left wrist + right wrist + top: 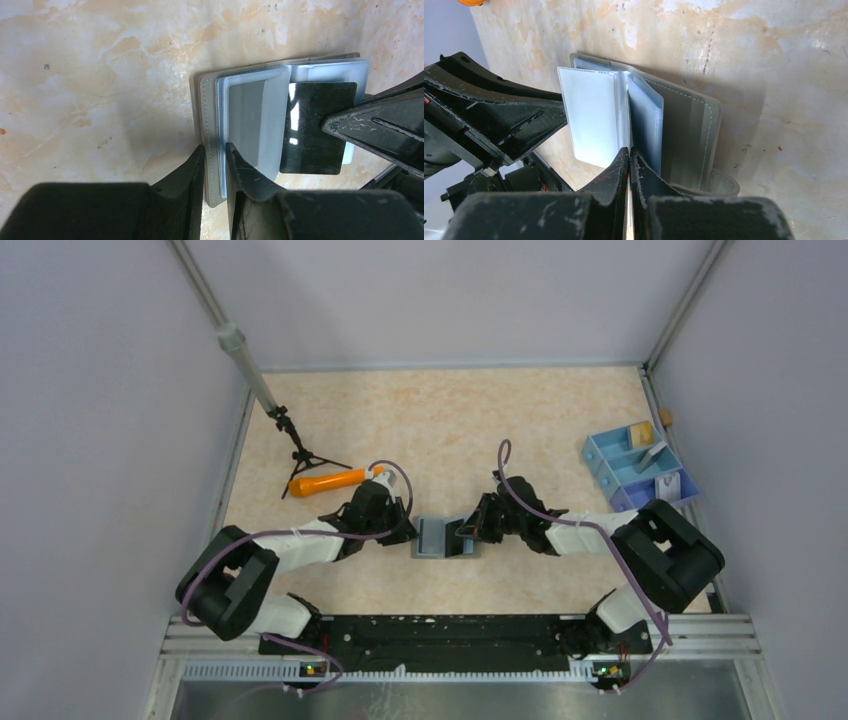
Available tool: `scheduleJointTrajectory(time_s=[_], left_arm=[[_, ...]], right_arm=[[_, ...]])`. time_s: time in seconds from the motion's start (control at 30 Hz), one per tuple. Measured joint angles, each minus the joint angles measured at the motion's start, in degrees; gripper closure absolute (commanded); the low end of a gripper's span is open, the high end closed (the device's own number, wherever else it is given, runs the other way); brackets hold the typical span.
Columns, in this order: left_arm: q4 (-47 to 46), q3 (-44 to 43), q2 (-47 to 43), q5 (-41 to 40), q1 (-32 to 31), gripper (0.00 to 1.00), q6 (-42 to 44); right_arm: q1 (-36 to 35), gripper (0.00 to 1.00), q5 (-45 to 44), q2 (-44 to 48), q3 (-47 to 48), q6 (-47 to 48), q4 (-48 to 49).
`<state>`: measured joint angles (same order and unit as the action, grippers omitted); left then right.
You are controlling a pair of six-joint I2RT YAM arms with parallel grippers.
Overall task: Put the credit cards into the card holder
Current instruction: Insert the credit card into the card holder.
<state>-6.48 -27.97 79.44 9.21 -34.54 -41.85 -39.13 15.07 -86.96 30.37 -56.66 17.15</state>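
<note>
Nearest the right wrist lens, the right gripper point(629, 151) was pinched shut on a black card point(317, 130), which showed only as a pale sliver between the pads. From the left wrist the card's glossy face lay over the open holder point(207, 100), on the right arm's side and partly overlapping a page. Whether its leading edge had entered a pocket could not be told.

By its look the card was light, stiff and slick. It would probably slip or twist in a loose pinch, so a firm hold at the trailing end, with the leading edge free, seemed best.

The holder lay open mid-table between the two arms. Its clear sleeves point(252, 120) looked soft and floppy, likely to buckle or fold over if pushed at an angle. It seemed light enough to skid on the smooth table point(450, 420) unless held down.

The left gripper point(215, 152) was closed on the holder's grey cover edge, along with the sleeves next to it. That was a sensible place to grip, being well away from the pocket mouths.

Farther off, an orange stick point(325, 482) lay by the left arm and a blue tray point(596, 452) sat at the right edge, both well apart from the holder.
</note>
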Motion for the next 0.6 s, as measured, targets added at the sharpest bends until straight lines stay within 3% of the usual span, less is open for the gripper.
scheduleJointTrajectory(time_s=[0.6], left_arm=[[-0.5,-0.3,0.7,0.1,0.0,0.78,0.0]], right_arm=[[0.1,1.0,1.9,-1.3,-1.9,0.0,8.2]])
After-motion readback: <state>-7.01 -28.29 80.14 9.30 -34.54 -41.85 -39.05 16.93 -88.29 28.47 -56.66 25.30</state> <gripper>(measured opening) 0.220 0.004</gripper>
